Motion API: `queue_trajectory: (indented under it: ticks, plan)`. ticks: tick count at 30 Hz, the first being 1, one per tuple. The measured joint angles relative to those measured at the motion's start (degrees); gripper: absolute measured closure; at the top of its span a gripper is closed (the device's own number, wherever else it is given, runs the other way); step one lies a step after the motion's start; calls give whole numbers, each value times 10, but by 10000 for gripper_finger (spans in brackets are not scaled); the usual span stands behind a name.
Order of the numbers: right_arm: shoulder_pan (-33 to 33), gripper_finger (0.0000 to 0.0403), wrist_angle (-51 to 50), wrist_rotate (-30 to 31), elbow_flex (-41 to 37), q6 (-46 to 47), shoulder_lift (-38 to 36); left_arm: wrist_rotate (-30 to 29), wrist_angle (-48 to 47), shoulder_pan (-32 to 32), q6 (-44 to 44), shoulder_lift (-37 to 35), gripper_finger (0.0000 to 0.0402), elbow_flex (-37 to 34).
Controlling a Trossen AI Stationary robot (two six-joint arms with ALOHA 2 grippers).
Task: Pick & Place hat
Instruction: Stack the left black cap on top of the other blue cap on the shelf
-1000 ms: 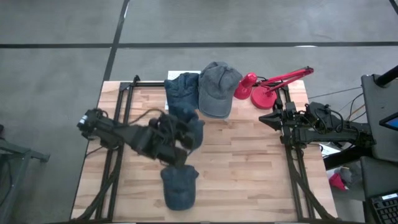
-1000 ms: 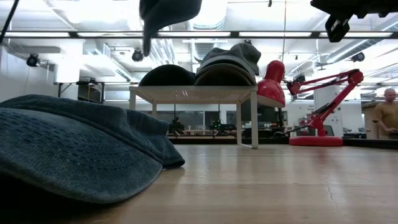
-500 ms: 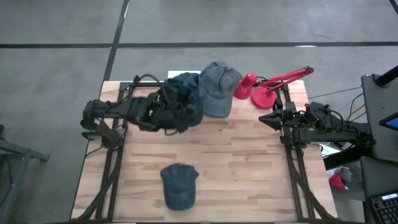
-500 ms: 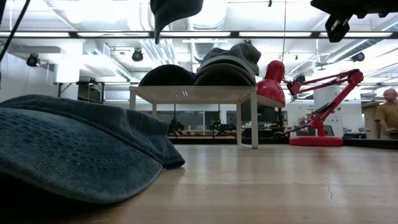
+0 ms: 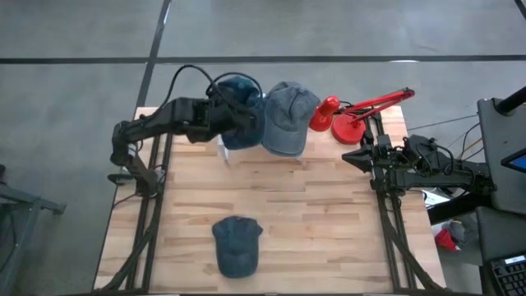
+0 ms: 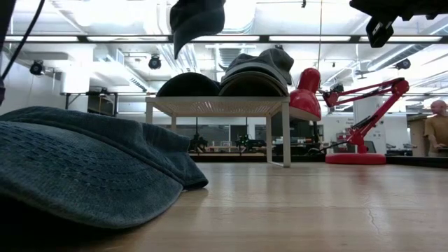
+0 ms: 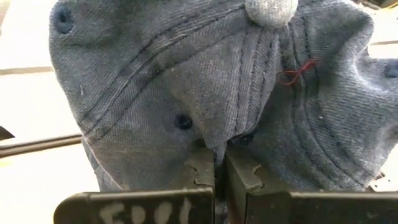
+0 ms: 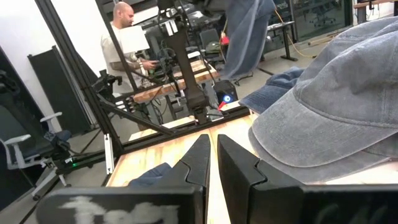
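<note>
My left gripper (image 7: 220,163) is shut on a dark blue denim hat (image 5: 240,111) and holds it high over the white rack (image 6: 217,105) at the table's far edge; in the low view the hat (image 6: 198,17) hangs at the top. A dark hat (image 6: 187,85) and a grey hat (image 5: 288,117) rest with their undersides on the rack. A third blue hat (image 5: 237,245) lies flat near the table's near edge. My right gripper (image 8: 212,155) waits shut at the table's right side, in front of the red lamp. My left gripper pinches a raised fold of the hat's crown (image 7: 219,138) between its two fingers, a little below the crown's top button (image 7: 270,9). The arm reaches in from the table's left. The hat is lifted clear, above the rack.
A red desk lamp (image 5: 353,115) stands at the far right corner, next to the grey hat. Bare wooden table (image 5: 329,214) lies between the rack and the near hat. A person (image 8: 124,43) is at a bench beyond the table.
My left gripper, still shut on the denim hat, has carried it from over the table's middle toward the far edge, ending above the rack's left side. The hat stayed lifted clear throughout. The hat near the front edge has not moved.
</note>
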Motion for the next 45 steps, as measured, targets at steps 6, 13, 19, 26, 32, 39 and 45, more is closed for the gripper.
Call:
queue_trajectory:
  ticks: [6, 13, 19, 26, 32, 39, 45]
  plan:
    - [0, 374, 0, 0, 0, 0, 0, 33, 0, 42, -2, 0, 397, 0]
    - [0, 374, 0, 0, 0, 0, 0, 105, -1, 92, -4, 3, 397, 0]
    - [0, 374, 0, 0, 0, 0, 0, 172, -15, 137, -3, 20, 397, 14]
    - [0, 374, 0, 0, 0, 1, 0, 201, -92, 165, 4, 56, 397, 93]
    - [0, 374, -1, 0, 0, 0, 2, 227, -126, 172, -1, 82, 397, 108]
    - [0, 374, -15, 0, 0, 2, 4, 238, -131, 177, -2, 102, 397, 108]
    - [0, 374, -18, 0, 0, 2, 4, 237, -130, 180, -6, 113, 397, 108]
